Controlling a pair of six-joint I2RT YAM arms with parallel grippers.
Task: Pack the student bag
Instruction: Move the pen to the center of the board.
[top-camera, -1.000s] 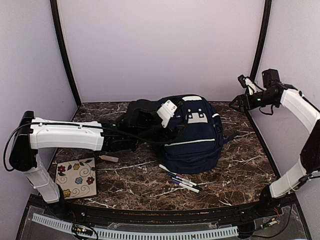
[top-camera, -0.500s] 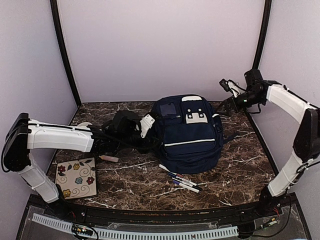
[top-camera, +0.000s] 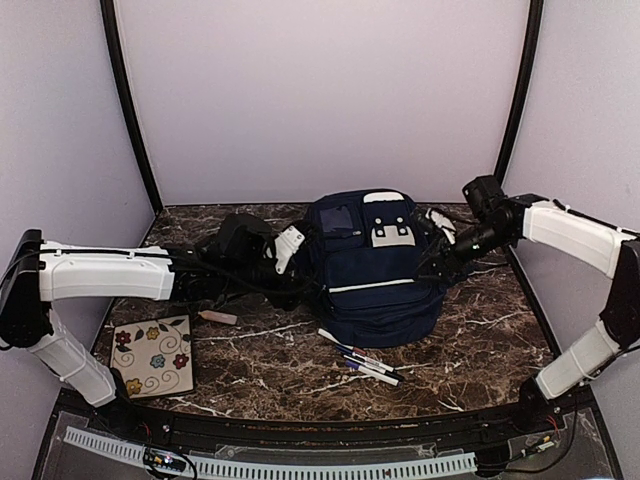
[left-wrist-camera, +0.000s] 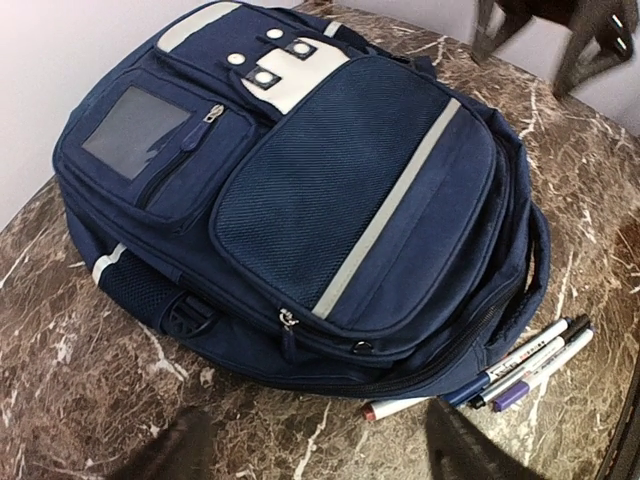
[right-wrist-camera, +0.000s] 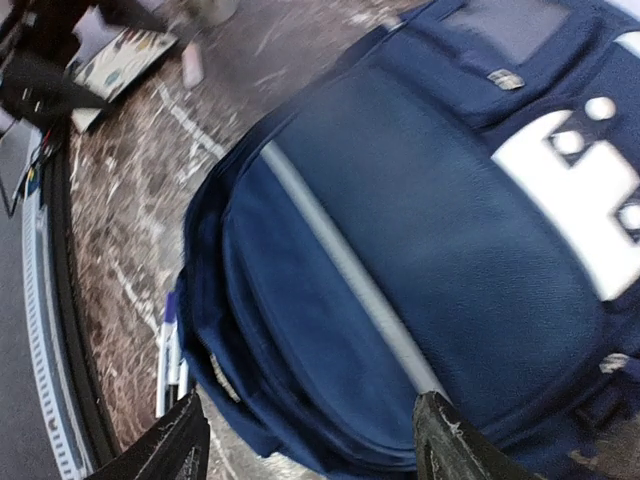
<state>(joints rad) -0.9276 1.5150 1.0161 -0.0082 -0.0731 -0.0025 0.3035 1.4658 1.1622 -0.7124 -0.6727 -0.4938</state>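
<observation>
Backpack (top-camera: 372, 262): navy with pale stripes. We find it lying flat in the middle of the table (top-camera: 480, 330), front pockets facing up.

Left gripper (left-wrist-camera: 315, 462): fingers spread wide with nothing between them. It sits just beside the backpack's left flank, apart from the fabric.

Right gripper (right-wrist-camera: 312, 450): fingers likewise parted, clasping nothing, close over the backpack's right side. We cannot tell whether they touch it.

Pens (top-camera: 362, 364): a cluster on the table just in front of the backpack.

Flowered tile (top-camera: 153, 357): near left corner.
</observation>
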